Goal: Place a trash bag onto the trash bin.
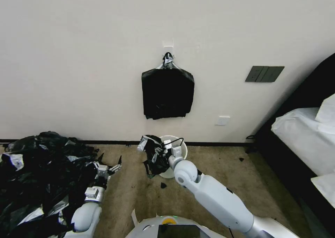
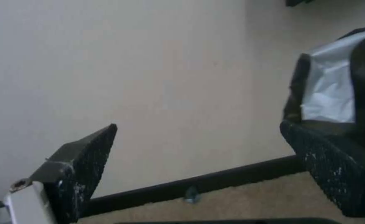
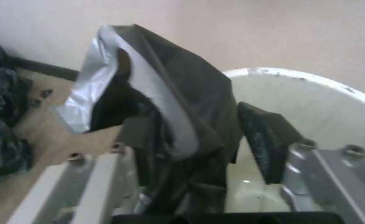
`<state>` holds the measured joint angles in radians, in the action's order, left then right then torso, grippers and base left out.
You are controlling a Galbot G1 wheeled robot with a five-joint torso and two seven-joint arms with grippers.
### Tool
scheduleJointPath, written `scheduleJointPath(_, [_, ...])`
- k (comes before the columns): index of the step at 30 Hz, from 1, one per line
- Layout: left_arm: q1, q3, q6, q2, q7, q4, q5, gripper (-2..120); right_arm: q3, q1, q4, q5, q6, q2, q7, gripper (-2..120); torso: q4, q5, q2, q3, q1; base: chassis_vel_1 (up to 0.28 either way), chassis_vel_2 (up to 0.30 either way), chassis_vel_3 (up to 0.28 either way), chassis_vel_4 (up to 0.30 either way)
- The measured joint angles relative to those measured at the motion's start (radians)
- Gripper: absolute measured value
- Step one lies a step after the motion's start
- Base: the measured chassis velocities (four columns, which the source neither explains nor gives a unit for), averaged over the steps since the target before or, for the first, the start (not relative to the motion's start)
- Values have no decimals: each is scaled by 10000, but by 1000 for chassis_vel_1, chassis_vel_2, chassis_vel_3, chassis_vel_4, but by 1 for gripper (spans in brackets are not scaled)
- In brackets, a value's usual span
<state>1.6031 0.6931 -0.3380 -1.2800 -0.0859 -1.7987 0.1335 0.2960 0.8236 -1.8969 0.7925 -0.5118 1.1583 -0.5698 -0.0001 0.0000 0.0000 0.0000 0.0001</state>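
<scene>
The cream-white trash bin [image 1: 184, 151] stands on the carpet by the wall. My right gripper [image 1: 164, 148] is at its left rim, closing on the trash bag [image 1: 153, 158], a crumpled glossy black film hanging down the bin's outside. In the right wrist view the bunched trash bag [image 3: 182, 102] fills the space between the fingers of the right gripper [image 3: 191, 118], and one pad [image 3: 265, 146] sits inside the bin [image 3: 315, 102]. My left gripper [image 1: 111, 159] hangs open and empty over the carpet to the bin's left; in the left wrist view the left gripper [image 2: 198, 126] faces the wall.
A large heap of black bags [image 1: 38, 175] covers the floor at the left, close to my left arm. A flat black bundle [image 1: 167, 91] hangs on a wall hook above the bin. A bed [image 1: 307, 137] lies at the right. Small black scraps [image 1: 163, 185] dot the carpet.
</scene>
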Motion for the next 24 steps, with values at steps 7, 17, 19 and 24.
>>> scheduleJointPath(7, [-157,-1213,977,23,-37,-587,1423,100,-340,-59,301,-753,-207,-33,626,22,2,1,0,0,0,0,0,0,0])
scheduleJointPath(17, [-1612,-2688,4467,437,78,-1391,5132,100,-783,143,278,-1488,-361,-330,1334,0,-2,1,0,0,0,0,0,0,0])
scheduleJointPath(19, [-1787,-2705,4946,450,297,-1474,5529,100,-793,201,258,-1514,-319,-343,1385,0,-2,2,0,0,0,0,0,0,0])
scheduleJointPath(24, [-2163,-2690,6889,525,1600,-1856,6996,100,-784,461,124,-1595,-101,-343,1545,0,1,2,0,0,0,0,0,0,0])
